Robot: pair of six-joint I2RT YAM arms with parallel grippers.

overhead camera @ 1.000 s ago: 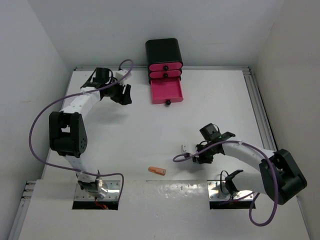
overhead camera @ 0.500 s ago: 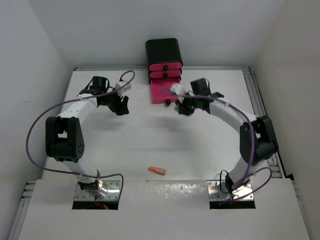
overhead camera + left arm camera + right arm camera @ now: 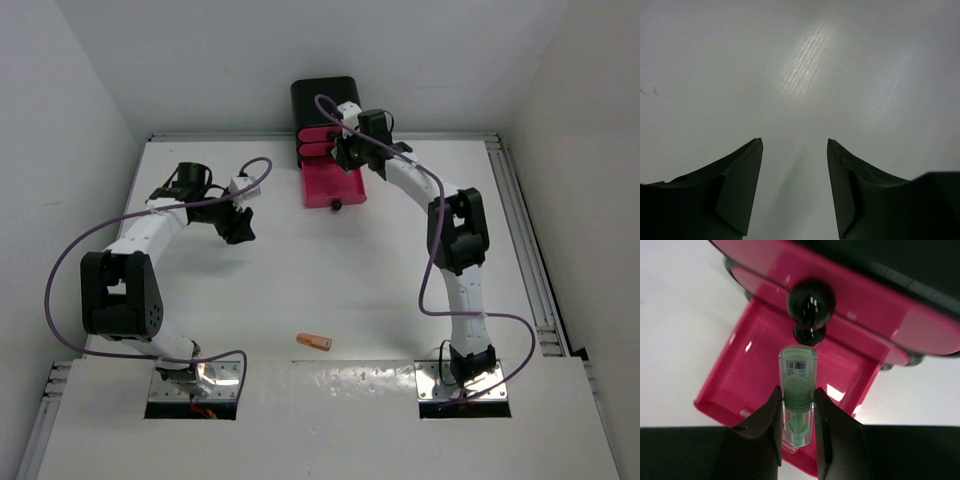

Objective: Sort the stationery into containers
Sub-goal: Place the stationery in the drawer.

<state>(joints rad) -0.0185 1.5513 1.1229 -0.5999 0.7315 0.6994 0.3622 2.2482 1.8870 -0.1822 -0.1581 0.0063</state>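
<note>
Over the left half of the table (image 3: 300, 270), closer to the far edge than the near one, the left gripper (image 3: 795, 142) hangs above bare white surface. Its two dark fingers are spread well apart and have hold of nothing.

Down by the middle of the near edge an orange stick (image 3: 314, 342) lies flat on its own, well apart from both arms.

At the middle of the far edge stands the black box (image 3: 325, 100). Its two upper closed drawers (image 3: 315, 135) are pushed in, and the bottom one, the open drawer (image 3: 765, 370), is pulled out toward the near edge.

The right arm reaches across to that box. The right gripper (image 3: 796, 390) is pinched tight on a green stick (image 3: 797, 377), a clear-cased piece with a barcode label. The stick juts out past the fingertips and points at a round dark knob (image 3: 810, 302). It is held above the open pink tray, not lying in it.
</note>
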